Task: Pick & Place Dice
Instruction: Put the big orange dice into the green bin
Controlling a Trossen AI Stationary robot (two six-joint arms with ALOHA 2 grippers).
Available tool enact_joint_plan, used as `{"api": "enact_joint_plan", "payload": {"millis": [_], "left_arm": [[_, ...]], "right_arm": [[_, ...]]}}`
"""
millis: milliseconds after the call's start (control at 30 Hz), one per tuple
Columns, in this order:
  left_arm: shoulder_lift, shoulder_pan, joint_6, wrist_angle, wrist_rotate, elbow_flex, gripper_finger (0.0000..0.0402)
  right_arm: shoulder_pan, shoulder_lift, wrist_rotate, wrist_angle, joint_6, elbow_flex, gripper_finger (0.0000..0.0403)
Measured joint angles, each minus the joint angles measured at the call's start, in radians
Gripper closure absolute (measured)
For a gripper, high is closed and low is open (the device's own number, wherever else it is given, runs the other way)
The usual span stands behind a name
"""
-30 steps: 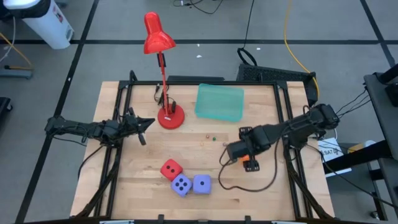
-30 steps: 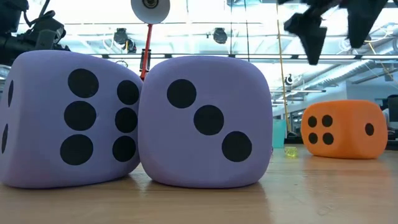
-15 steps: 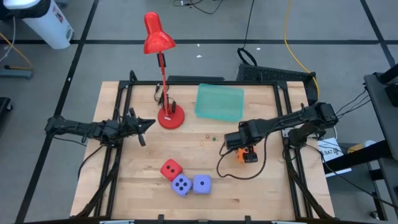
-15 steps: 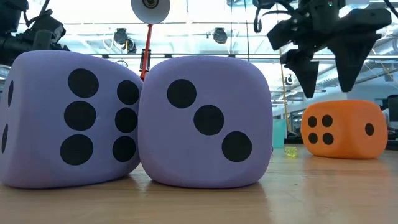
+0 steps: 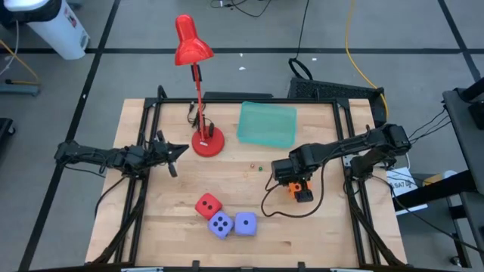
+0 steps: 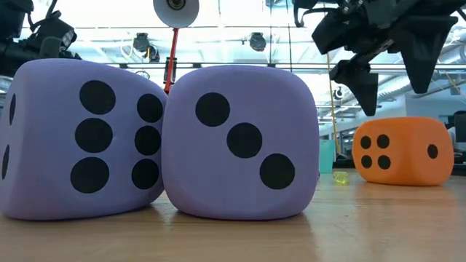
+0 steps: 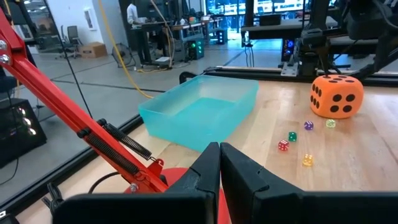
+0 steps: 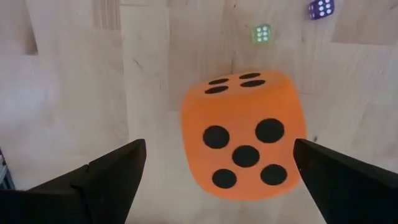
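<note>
1. High view: the right gripper (image 5: 300, 183) hangs above the orange die (image 5: 301, 189) and hides most of it. The red die (image 5: 208, 205) and two purple dice (image 5: 232, 224) lie near the table's (image 5: 325, 234) front edge. The left gripper (image 5: 175, 151) waits beside the red lamp (image 5: 198, 91).
2. Low view: the purple dice (image 6: 164, 138), soft and round-cornered, block much of the table.
3. Left wrist view: its fingers (image 7: 239, 174) are pressed together; tiny dice (image 7: 292, 137) lie before a translucent teal tray (image 7: 202, 109).
4. Right wrist view: fingers (image 8: 109, 171) spread wide, released, either side of the orange die (image 8: 244, 140), not touching it.

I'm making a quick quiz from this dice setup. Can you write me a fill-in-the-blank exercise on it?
1. The right gripper hangs open above the ____ die.
2. The top face of the red die shows ____ pips.
3. The two purple dice sit ____ each other.
4. The lamp is ____.

Missing words: orange; two; touching; red
</note>
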Motion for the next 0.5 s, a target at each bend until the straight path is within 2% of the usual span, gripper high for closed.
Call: {"api": "enact_joint_plan", "payload": {"millis": [133,300,500], "left_arm": [[0.000,0.000,-0.005,0.000,0.000,0.000,0.0380],[0.000,0.000,-0.009,0.000,0.000,0.000,0.0380],[0.000,0.000,-0.005,0.000,0.003,0.000,0.0380]], "right_arm": [[-0.009,0.000,0.048,-0.007,-0.043,0.000,0.0003],[-0.029,0.000,0.053,-0.020,-0.060,-0.005,0.0003],[-0.033,-0.001,-0.004,0.078,-0.068,-0.131,0.0003]]}}
